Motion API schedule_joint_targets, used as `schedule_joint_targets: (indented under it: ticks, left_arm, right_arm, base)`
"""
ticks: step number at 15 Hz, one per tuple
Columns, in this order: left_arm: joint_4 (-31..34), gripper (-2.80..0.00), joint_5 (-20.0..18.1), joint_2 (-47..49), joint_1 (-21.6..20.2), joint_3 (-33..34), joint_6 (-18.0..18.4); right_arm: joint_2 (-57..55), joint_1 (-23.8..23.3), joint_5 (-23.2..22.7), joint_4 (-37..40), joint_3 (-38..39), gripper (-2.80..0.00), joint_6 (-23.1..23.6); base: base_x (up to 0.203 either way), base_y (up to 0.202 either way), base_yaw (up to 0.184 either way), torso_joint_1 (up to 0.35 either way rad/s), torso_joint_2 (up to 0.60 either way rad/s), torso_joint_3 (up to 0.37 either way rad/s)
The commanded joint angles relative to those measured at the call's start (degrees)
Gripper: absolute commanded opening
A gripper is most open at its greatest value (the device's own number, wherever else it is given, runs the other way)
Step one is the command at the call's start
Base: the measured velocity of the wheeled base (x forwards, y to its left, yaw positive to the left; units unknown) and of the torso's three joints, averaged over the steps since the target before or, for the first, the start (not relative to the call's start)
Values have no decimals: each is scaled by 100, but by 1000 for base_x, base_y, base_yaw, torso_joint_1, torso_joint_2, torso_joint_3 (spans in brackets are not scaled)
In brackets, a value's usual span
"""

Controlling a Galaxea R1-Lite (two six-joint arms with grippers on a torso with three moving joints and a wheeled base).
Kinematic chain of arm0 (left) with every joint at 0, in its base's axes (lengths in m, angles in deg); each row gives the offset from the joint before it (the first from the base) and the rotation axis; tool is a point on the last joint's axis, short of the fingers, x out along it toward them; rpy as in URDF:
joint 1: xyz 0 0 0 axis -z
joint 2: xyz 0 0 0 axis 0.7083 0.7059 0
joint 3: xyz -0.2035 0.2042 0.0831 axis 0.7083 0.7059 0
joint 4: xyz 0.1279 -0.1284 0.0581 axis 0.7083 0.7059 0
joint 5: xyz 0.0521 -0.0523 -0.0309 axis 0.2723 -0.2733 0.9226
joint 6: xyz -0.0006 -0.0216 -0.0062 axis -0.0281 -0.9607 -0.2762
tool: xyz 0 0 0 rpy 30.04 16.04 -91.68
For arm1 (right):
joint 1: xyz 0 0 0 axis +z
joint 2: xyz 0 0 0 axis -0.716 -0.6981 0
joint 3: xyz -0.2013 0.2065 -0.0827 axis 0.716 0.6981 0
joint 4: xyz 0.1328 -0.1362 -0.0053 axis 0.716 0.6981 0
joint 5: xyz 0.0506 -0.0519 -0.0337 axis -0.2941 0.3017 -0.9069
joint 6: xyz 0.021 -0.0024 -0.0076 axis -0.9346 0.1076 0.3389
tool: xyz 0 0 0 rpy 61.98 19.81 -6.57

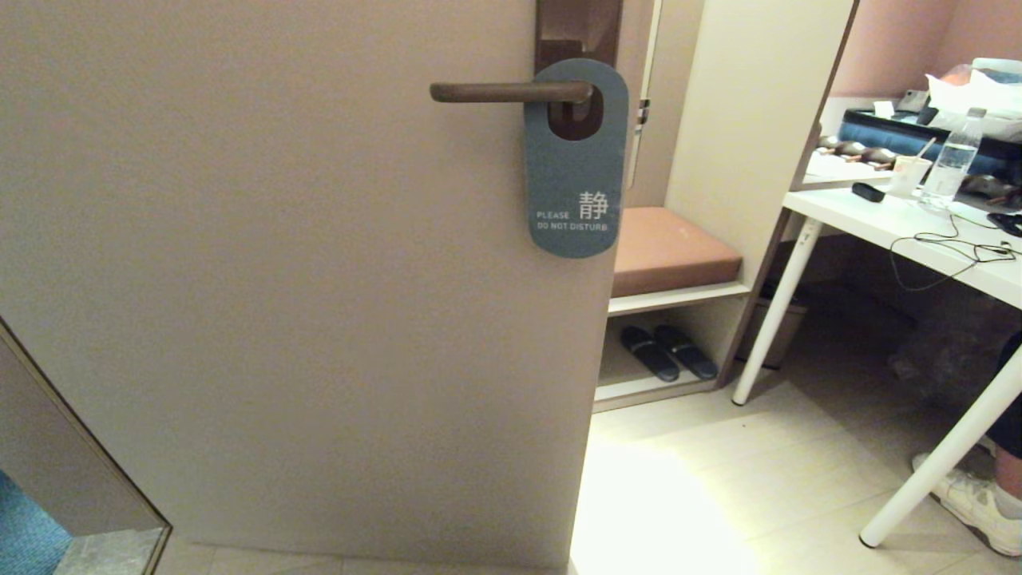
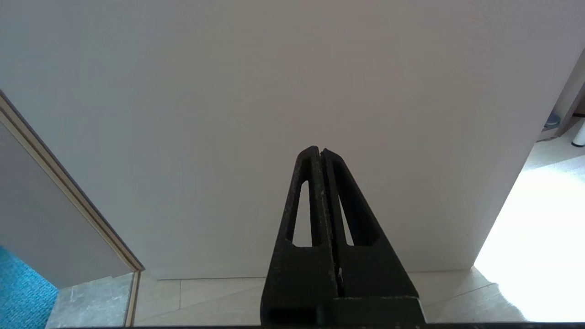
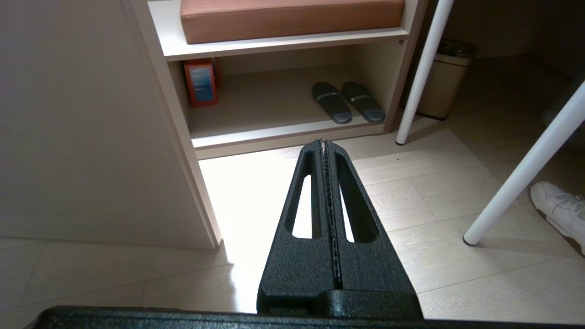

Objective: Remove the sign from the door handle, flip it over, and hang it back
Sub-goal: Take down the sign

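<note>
A: Sign (image 1: 575,180) hanging on door handle (image 1: 511,92), round hole threaded over lever close to brown backplate (image 1: 576,28); blue-grey "PLEASE DO NOT DISTURB" face outward; lower edge near right edge of door (image 1: 279,279).

B: Noted; arms absent from head view; task judged not yet started, sign untouched.

A: Left claw (image 2: 318,151) pressed together, nothing pinched; low, facing plain door panel near floor; well below handle by the look of it.

B: Right claw (image 3: 324,142) likewise pressed together, empty; pointing over pale floor toward shelf unit (image 3: 274,43); slippers (image 3: 347,101) on lower shelf, brown cushion (image 1: 671,247) above.

A: Step in hand: approach only; neither claw near sign.

B: Next move, as a guess: raise one claw to sign height, spread it, pinch lower body of card clear of hole; then slide left along lever toward free end until hole clears.

A: Risk worth noting: thin flat card against door, little gap behind for a finger; may swing or twist on lever when touched.

B: Off to the right, white counter (image 1: 878,220) with bottle (image 1: 952,160), cup and cables; person's shoe (image 1: 978,503) near its leg; well apart from handle, unlikely to interfere.
</note>
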Motion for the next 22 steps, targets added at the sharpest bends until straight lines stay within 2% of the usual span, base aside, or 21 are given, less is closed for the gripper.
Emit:
schedule_joint_targets:
  ticks: [1,22]
  left_arm:
    - [-1,-280,-4,0,-1,0,4]
    - [-1,-280,-4,0,-1,0,4]
  right_arm:
    - [0,-2,2,13,1,-280,-1]
    - [0,-2,2,5,1,-280,8]
  base:
    - [0,0,0,0,0,0]
    - [0,0,0,0,0,0]
